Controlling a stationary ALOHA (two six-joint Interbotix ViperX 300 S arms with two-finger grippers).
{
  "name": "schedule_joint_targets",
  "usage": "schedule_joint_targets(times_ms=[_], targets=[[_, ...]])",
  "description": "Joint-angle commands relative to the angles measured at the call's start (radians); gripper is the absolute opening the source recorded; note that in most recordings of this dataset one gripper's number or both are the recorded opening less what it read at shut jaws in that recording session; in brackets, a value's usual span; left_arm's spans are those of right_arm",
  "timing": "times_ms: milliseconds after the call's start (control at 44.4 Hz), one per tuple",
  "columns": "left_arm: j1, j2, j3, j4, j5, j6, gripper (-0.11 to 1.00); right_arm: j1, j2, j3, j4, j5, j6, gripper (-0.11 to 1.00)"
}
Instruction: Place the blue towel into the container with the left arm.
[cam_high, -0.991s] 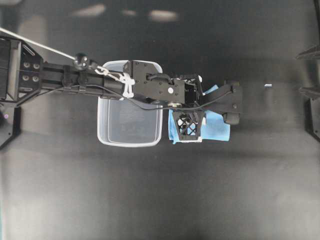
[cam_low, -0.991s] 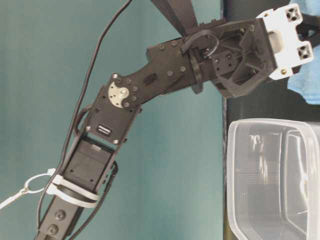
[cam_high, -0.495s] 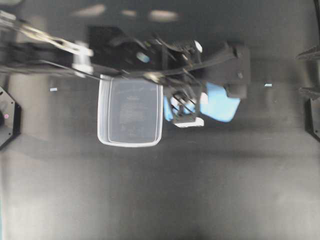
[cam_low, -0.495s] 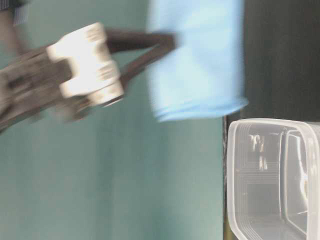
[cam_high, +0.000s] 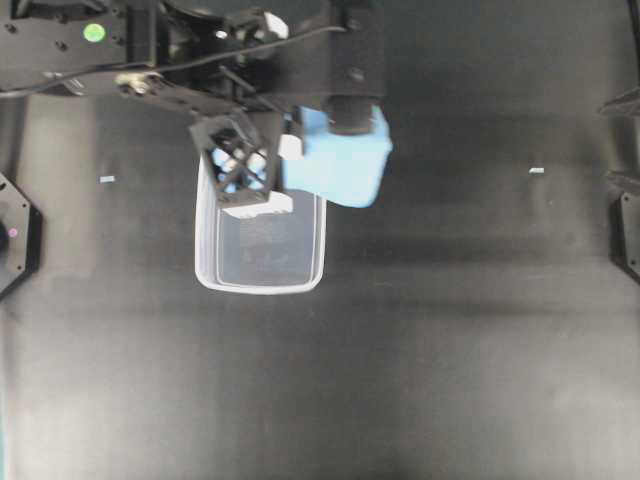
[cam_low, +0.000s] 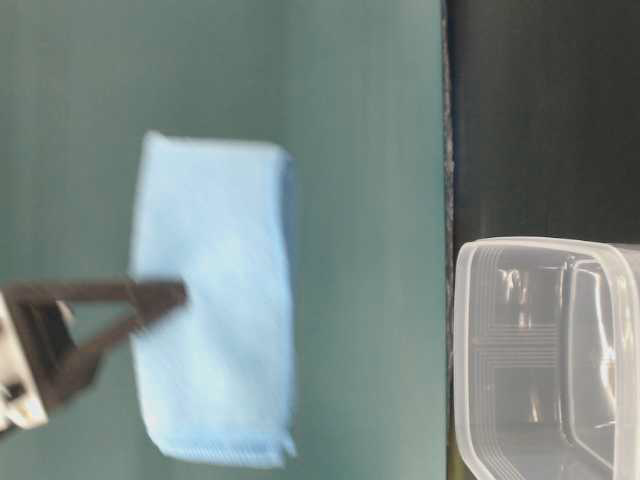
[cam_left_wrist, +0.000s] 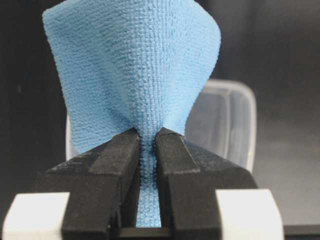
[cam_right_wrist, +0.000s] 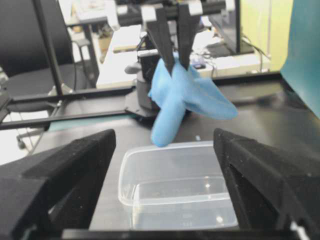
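Note:
My left gripper (cam_left_wrist: 146, 136) is shut on the blue towel (cam_left_wrist: 135, 70), which bunches between the black fingers. In the overhead view the towel (cam_high: 340, 165) hangs in the air over the top right corner of the container (cam_high: 258, 289), partly beyond its right side. The right wrist view shows the towel's (cam_right_wrist: 175, 100) lower end just above the far rim of the clear tub (cam_right_wrist: 165, 146), which holds nothing. From table level the towel (cam_low: 215, 300) is lifted well off the table, left of the tub (cam_low: 470, 350). My right gripper (cam_right_wrist: 164, 137) is open, away from both.
The table is black, with a small white scrap (cam_high: 536, 171) at the right and another scrap (cam_high: 107, 179) at the left. Dark parts of the right arm (cam_high: 625, 220) sit at the right edge. A teal wall (cam_low: 350, 150) stands behind the table.
The left arm has lifted the towel off the table to the right of the container and swung it up and left, over the container's far end. The container has not moved.

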Motion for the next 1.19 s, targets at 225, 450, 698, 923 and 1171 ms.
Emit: schedule_joint_targets(times_ms=[225,450,698,923,1171], targets=[[0.005,-0.104,0.186,0.003,-0.127,0.0,0.06,-0.002,0.008,-0.006,0.002,-0.015,0.017,0.77],[0.008,-0.118,0.293,0.003,-0.186,-0.011,0.06,-0.002,0.009,-0.005,0.003,-0.015,0.02,0.77],[0.008,-0.124,0.368,0.003,-0.314,-0.014,0.06,-0.002,0.009,-0.005,0.002,-0.015,0.02,0.76],[0.008,-0.124,0.408,0.003,-0.339,-0.015,0.5,-0.002,0.009,-0.003,0.002,-0.015,0.02,0.76],[0.008,-0.138,0.356,0.003,-0.341,-0.02,0.91,-0.002,0.009,-0.003,0.003,-0.011,0.02,0.76]])
